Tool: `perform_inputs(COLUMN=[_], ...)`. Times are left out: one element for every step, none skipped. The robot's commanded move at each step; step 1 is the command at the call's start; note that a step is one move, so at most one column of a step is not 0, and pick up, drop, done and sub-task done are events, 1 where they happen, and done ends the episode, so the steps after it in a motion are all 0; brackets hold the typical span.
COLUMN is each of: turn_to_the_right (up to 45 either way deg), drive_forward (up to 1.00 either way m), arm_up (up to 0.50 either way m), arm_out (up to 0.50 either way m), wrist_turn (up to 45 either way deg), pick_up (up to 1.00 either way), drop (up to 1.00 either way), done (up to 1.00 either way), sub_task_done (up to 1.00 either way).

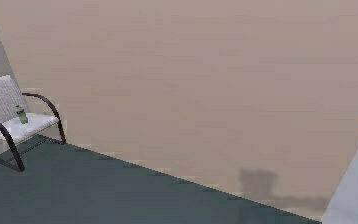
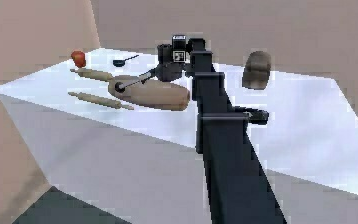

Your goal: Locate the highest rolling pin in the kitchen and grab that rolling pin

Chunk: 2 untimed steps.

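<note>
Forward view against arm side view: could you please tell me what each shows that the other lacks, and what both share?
Forward view: a chair with a small green object on its seat. Arm side view: the arm and gripper, plus a pale table bearing two rolling pins, a loaf and a red fruit. Both: beige wall, dark floor.

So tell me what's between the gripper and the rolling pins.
The loaf lies between the gripper and the near rolling pin and the far rolling pin; a brown lump lies on the gripper's other side.
</note>
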Motion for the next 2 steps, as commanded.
perform_inputs(turn_to_the_right=[0.0,0.0], drive_forward=[0.00,0.00], arm_up=[0.00,0.00], arm_out=[0.00,0.00], wrist_turn=[45.0,3.0], pick_up=[0.00,0.00], drop=[0.00,0.00], done=[0.00,0.00], sub_task_done=[0.00,0.00])
